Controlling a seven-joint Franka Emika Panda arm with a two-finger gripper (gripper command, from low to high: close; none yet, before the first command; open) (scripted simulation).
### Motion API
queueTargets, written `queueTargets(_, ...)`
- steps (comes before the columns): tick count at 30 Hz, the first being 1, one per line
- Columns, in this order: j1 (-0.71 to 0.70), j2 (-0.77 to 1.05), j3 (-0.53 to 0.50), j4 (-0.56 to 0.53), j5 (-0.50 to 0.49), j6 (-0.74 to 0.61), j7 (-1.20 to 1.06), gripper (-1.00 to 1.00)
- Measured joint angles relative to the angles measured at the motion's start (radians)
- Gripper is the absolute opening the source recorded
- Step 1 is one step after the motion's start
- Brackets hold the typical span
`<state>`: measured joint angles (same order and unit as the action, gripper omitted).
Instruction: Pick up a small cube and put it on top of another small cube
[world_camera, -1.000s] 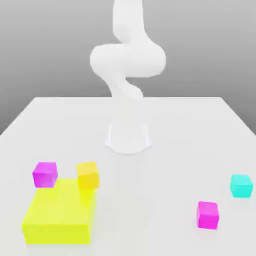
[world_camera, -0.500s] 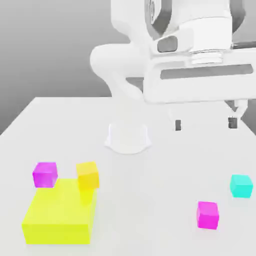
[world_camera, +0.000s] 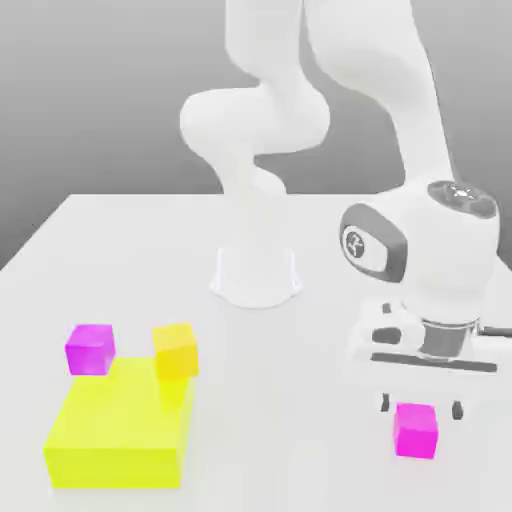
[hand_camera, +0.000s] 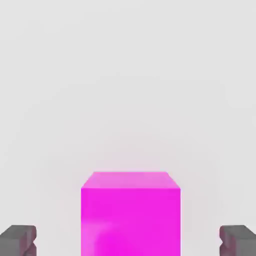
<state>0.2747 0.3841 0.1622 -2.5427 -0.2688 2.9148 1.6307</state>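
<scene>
The small pinkish-magenta cube (world_camera: 415, 432) rests on the white table near the front, at the exterior view's right. My gripper (world_camera: 421, 407) hangs low right over it, open, with one dark fingertip (world_camera: 386, 403) on each side and clear gaps to the cube's faces. In the hand view the same cube (hand_camera: 130, 215) sits midway between the fingers (hand_camera: 17, 240) of the gripper (hand_camera: 128, 241), untouched. The orange-yellow small cube (world_camera: 175, 350) stands at the exterior view's left, against the far edge of a large yellow block.
A large flat lemon-yellow block (world_camera: 120, 430) lies at the front left of the exterior view. A more purple magenta cube (world_camera: 90, 348) sits just behind its far left corner. The arm's round white base (world_camera: 256, 275) stands mid-table.
The hand has swung in and dropped to the pinkish-magenta cube, staying open. It now covers the cyan cube. No cube has moved.
</scene>
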Motion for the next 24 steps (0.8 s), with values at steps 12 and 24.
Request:
queueTargets(12,-0.061,-0.153,0.084,-0.035,0.103,-0.116,-0.078,-1.00)
queueTargets(24,-0.350,-0.594,-0.099,-0.210,0.238,-0.371,-0.420,-1.00)
